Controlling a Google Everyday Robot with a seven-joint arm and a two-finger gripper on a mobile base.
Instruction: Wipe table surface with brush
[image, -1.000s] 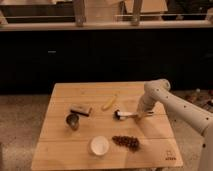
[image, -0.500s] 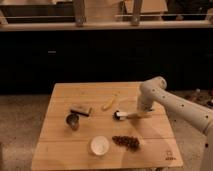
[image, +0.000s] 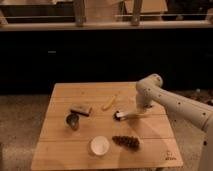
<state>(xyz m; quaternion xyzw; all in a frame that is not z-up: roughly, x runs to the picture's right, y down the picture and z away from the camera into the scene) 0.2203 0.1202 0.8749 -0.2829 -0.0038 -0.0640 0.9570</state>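
Observation:
The table surface (image: 150, 135) is a light wooden square top with a small dark mark (image: 170, 156) at its front right corner. The brush (image: 125, 116) lies low on it, right of centre, with its dark round head (image: 118, 116) pointing left and its white handle running right. My gripper (image: 139, 112) comes down from the white arm (image: 170, 102) on the right and is shut on the far end of the handle, holding the brush against the tabletop.
A yellow banana (image: 109, 102) lies just behind the brush head. A dark rectangular block (image: 81, 109) and a metal cup (image: 72, 120) sit to the left. A white bowl (image: 99, 145) and a brown pine cone (image: 126, 142) are near the front edge.
The arm and gripper have shifted slightly left, but the brush head has stayed in about the same place on the table.

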